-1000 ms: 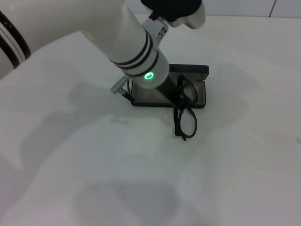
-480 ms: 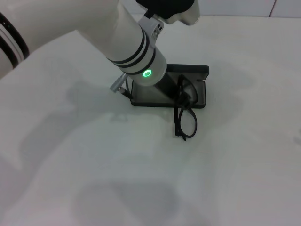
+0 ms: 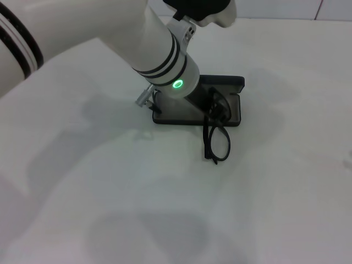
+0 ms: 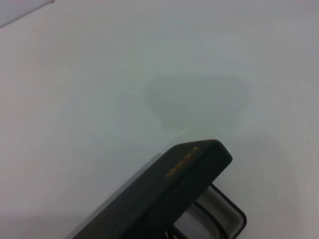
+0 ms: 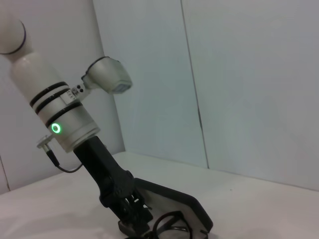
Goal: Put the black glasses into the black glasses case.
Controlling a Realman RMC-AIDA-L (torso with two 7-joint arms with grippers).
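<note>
The black glasses case (image 3: 234,113) lies open on the white table, its lid (image 3: 223,82) tipped back on the far side. The black glasses (image 3: 216,144) lie across the case's near rim: one lens is over the grey lining and the other is on the table in front. My left gripper (image 3: 210,111) reaches down into the case right at the glasses. The left wrist view shows the lid with orange lettering (image 4: 182,167). The right wrist view shows the left gripper (image 5: 133,211), the case (image 5: 187,204) and part of the glasses (image 5: 169,221). The right gripper is out of view.
The white table (image 3: 110,192) stretches wide around the case. My left arm (image 3: 159,55), with a green light on its wrist, hangs over the case's left half. A pale panelled wall (image 5: 239,74) stands behind the table.
My left wrist has shifted slightly to the right over the case. The glasses and the case have not moved.
</note>
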